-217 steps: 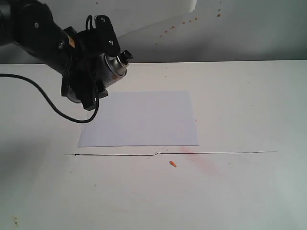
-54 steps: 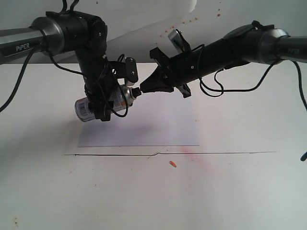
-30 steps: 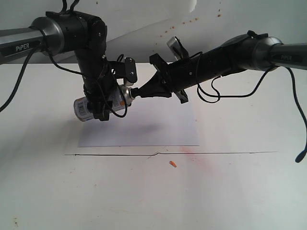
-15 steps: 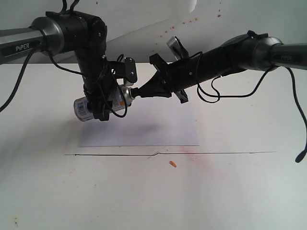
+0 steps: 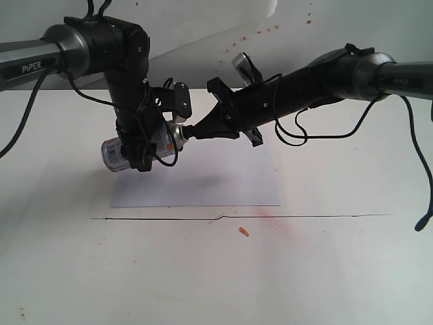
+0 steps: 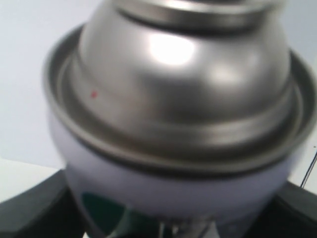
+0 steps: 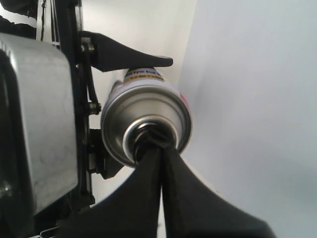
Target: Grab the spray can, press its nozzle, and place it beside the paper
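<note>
Left gripper (image 5: 157, 135): clamped on spray can (image 5: 116, 152), above paper (image 5: 216, 177).
Right gripper (image 7: 161, 151): right wrist view shows fingertips together, against nozzle (image 5: 185, 133).

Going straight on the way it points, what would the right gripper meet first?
The nozzle of the spray can in the left gripper; the shut right gripper seems to have its tip against it.

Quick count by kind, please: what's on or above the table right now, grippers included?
Spray can: 1
Paper sheet: 1
Grippers: 2, left gripper and right gripper
Orange scrap: 1
Total: 5
</note>
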Robot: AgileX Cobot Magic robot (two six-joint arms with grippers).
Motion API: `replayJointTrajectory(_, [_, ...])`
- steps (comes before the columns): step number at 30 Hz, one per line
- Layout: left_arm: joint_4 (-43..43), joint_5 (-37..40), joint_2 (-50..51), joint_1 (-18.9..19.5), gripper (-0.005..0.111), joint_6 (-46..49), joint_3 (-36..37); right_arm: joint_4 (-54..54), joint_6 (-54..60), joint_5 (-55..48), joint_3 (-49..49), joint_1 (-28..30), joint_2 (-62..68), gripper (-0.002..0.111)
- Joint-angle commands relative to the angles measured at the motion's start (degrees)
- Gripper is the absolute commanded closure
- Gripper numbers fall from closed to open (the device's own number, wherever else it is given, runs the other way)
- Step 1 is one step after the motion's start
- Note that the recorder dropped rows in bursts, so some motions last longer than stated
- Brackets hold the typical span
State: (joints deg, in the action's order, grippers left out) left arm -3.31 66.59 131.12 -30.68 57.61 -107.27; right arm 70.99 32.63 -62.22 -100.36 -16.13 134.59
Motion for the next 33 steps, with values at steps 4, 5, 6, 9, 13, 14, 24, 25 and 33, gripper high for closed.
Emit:
replayJointTrajectory(4, [1.43,-1.01,-0.83,-0.19,0.107,-0.11,-0.64,0.02,0.63,0.08,-0.34,-0.43,-0.18,0.108])
replayJointTrajectory(5, [1.43,-1.01,-0.83,-0.19,0.107,-0.11,-0.64,0.02,0.63,0.08,-0.34,-0.43,-0.18,0.108])
replayJointTrajectory(6, [1.43,-1.01,-0.83,-0.19,0.107,-0.11,-0.64,0.02,0.63,0.08,-0.34,-0.43,-0.18,0.108])
replayJointTrajectory(9, [0.98,-1.01,-0.83,-0.19,0.107,-0.11,-0.64,-1.08,0.39,0.08,-0.34,0.13,-0.33,0.108])
replayJointTrajectory(13, [1.01,-1.01,-0.83,0.1,0.107,-0.11,-0.64,-3.75,-0.23,0.1,-0.34,2.98,-1.89,0.108])
replayJointTrajectory(14, [1.01,-0.89,-0.83,0.07,0.107,-0.11,-0.64,-4.81,-0.37,0.1,-0.34,3.81,-2.62,0.108])
replayJointTrajectory(24, [2.43,-1.81,-1.64,0.72,0.107,-0.58,-0.64,-10.5,5.99,17.28,18.6,12.11,-20.72,0.108])
replayJointTrajectory(25, [3.62,-2.06,-1.92,1.17,0.107,-0.58,-0.64,-10.5,7.84,19.4,20.97,12.3,-22.92,0.108])
replayJointTrajectory(33, [19.81,-2.66,-5.05,7.3,0.107,-0.58,-0.64,-10.36,22.99,46.2,41.04,12.5,-50.62,0.108])
